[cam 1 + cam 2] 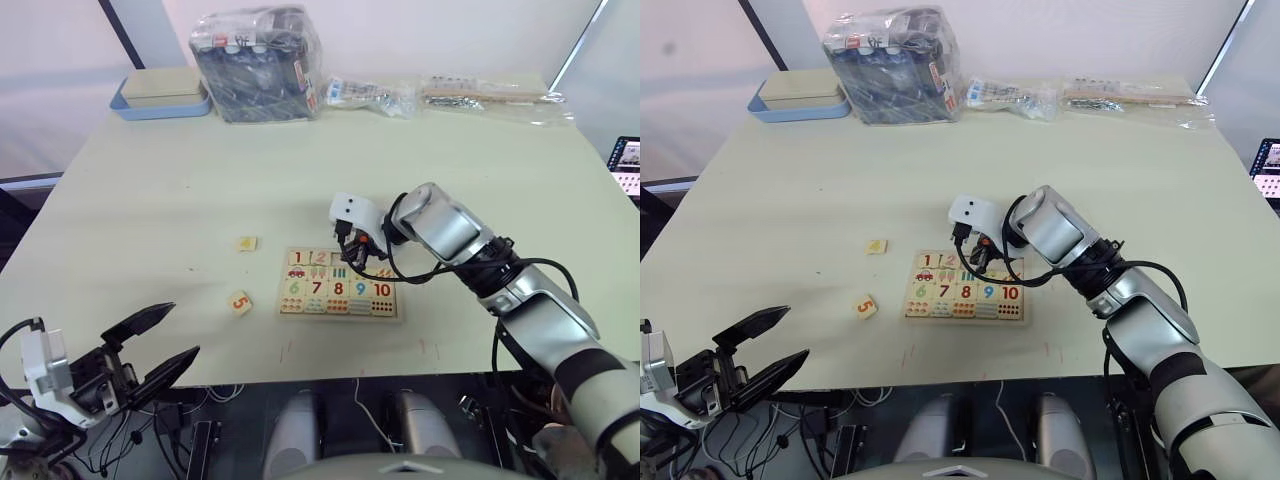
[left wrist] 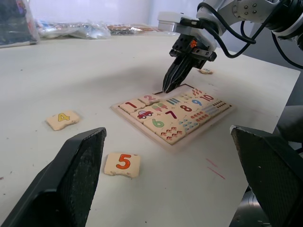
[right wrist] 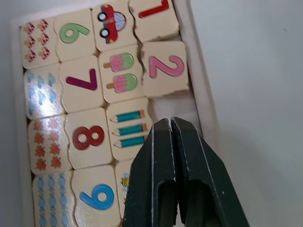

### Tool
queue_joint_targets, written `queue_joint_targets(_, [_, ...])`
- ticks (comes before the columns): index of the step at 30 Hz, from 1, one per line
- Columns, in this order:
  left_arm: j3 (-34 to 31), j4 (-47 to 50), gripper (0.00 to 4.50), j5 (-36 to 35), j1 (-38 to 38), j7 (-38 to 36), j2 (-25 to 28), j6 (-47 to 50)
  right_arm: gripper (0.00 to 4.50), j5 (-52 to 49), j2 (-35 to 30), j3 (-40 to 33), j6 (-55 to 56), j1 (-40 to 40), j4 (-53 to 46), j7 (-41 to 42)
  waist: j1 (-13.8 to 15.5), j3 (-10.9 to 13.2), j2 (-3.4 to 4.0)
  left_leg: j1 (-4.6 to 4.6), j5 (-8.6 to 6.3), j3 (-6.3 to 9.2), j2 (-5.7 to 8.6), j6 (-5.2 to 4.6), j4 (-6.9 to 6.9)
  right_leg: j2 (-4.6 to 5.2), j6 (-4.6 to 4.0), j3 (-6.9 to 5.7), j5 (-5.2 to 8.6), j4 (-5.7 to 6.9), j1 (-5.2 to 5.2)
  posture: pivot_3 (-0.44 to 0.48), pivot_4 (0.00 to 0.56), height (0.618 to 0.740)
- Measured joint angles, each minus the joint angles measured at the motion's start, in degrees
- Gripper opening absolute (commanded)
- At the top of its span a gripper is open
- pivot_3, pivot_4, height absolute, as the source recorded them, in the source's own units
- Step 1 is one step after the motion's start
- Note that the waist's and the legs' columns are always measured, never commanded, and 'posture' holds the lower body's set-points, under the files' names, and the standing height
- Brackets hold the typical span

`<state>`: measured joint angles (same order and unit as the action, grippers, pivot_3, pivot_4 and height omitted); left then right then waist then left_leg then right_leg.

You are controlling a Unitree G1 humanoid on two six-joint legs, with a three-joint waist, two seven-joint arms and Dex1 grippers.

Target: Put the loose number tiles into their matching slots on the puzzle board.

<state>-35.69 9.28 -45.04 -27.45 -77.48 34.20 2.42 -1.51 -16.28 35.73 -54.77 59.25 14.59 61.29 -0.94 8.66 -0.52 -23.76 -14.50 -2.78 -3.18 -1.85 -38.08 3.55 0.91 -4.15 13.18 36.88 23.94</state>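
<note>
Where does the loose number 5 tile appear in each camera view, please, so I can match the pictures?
Left eye view: the 5 tile lies on the table, left of the puzzle board.
Right eye view: again left of the board.
Left wrist view: near the open left gripper, in front of the board.
Right wrist view: not in it.
Shared landmark: the puzzle board.

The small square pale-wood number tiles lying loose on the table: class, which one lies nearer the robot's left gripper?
The tile with the orange 5 lies nearer the open left gripper. The tile with the yellow 4 lies farther back on the table.
</note>
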Motion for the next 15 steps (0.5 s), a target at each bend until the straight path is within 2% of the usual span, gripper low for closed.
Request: queue_joint_targets(15, [0.0,0.0,4.50,0.0,-0.3,0.2,-0.1,0.0,0.06,1.1,2.4,0.4,1.2,0.2,2.8,-0.5,0.0,0.0,-0.03,0.03,0.01,-0.01,-0.01,0.01,-0.07,0.00,-0.01,0.11,0.00,0.04,0.00,0.000,0.150,0.740])
